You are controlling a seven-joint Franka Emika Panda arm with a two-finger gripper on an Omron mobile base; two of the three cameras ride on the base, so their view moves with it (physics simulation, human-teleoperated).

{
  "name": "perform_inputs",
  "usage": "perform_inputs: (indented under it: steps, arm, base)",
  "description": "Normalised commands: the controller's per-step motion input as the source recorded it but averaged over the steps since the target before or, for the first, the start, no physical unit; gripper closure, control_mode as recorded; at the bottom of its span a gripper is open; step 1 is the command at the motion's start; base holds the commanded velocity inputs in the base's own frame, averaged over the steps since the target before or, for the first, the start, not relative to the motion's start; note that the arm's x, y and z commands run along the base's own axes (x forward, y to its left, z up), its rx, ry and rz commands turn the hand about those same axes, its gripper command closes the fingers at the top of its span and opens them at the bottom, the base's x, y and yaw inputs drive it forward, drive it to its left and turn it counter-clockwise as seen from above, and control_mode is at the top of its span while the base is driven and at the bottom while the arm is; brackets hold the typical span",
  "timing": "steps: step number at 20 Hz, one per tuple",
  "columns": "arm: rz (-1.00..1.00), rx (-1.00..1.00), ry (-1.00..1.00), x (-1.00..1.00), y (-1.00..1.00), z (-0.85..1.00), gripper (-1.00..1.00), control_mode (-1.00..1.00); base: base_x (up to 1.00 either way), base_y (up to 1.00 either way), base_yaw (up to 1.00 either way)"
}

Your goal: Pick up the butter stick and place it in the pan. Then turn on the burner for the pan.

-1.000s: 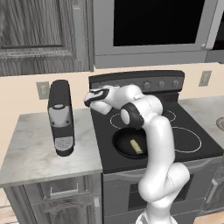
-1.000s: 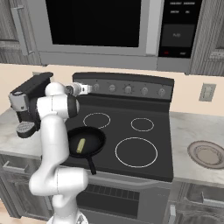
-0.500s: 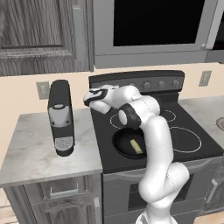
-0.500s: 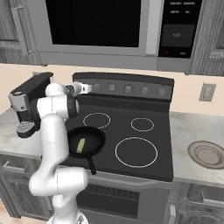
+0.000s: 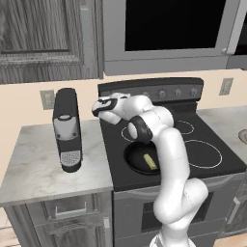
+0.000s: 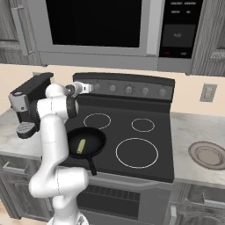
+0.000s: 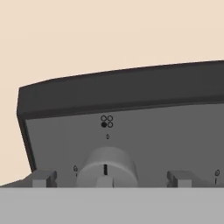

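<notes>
On the stove's front left burner sits the pan (image 6: 85,143), round, shallow, black, its long straight handle pointing toward the stove front. Butter stick (image 6: 81,146) lies inside it, a small pale yellow bar, far shorter than the pan is wide. Tool (image 7: 110,177) is spread wide, grasping nothing, its tips either side of a grey knob (image 7: 106,167) on the back panel.

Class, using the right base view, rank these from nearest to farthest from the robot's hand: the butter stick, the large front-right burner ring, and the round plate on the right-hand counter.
1. The butter stick: lying in the pan, below the hand, front left of the stove.
2. The large burner ring: front right of the cooktop.
3. The plate: on the counter, far right.
</notes>
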Motion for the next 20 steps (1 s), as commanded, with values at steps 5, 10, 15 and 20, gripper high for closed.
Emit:
perform_inputs:
  steps: [5,10,15,20]
  arm:
    - [0.00,0.00,0.00,0.06,0.00,-0.04,-1.00,-1.00]
    - [0.00,0.00,0.00,0.04,0.00,-0.03,-1.00,-1.00]
    - [0.00,0.00,0.00,0.02,0.00,-0.07,-1.00,-1.00]
    - [0.00,0.00,0.00,0.03,0.00,-0.10,-1.00,-1.00]
  base:
    - [0.00,0.00,0.00]
    - [0.00,0.00,0.00]
    - [0.00,0.00,0.00]
    - [0.00,0.00,0.00]
